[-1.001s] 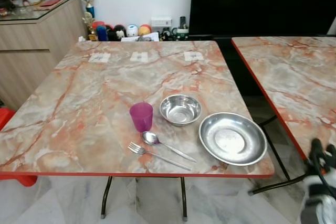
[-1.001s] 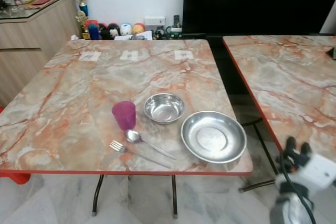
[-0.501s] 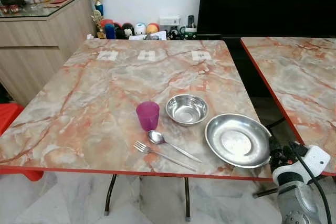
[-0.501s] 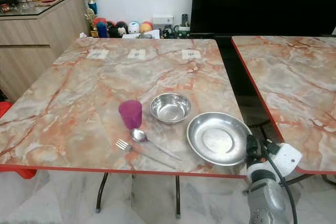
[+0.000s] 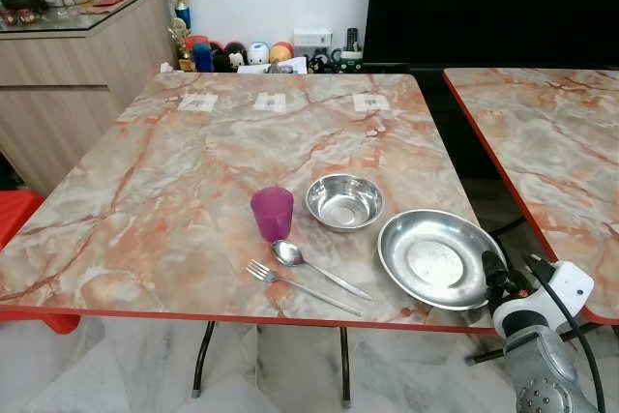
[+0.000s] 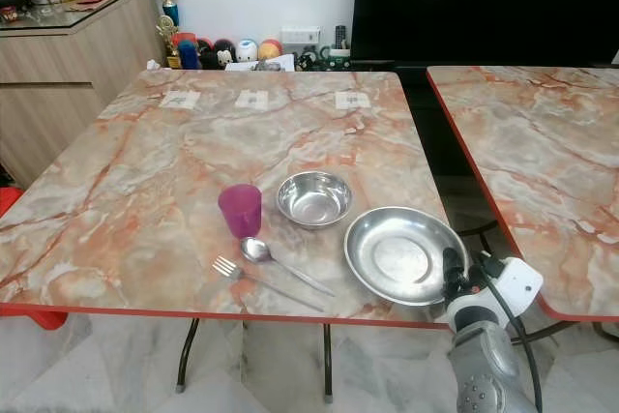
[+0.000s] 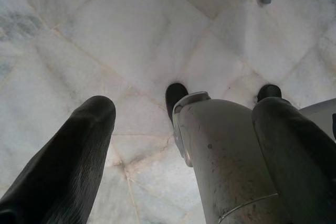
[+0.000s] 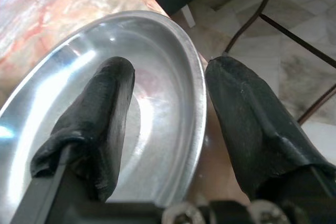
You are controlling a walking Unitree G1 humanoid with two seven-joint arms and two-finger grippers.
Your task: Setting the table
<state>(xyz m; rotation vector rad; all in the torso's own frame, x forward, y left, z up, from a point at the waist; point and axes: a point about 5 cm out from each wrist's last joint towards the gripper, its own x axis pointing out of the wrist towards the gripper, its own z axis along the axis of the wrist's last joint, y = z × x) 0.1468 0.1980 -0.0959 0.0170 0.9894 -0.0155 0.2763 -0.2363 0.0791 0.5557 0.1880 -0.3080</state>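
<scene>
Plate grab was in hand: your right gripper (image 8: pixel 168 103) sat spread, fingers astride the right rim of the steel plate (image 5: pixel 426 256) at the table's (image 5: pixel 193 191) front right corner. Next you needed to clamp that rim.

Your right end effector (image 8: pixel 168 108) is straddling the steel plate's (image 5: pixel 426 258) near right rim, fingers (image 8: pixel 100 114) spread apart, one inside, one outside. Your left end effector (image 7: pixel 178 145) is hanging open, pointing floorward.
</scene>
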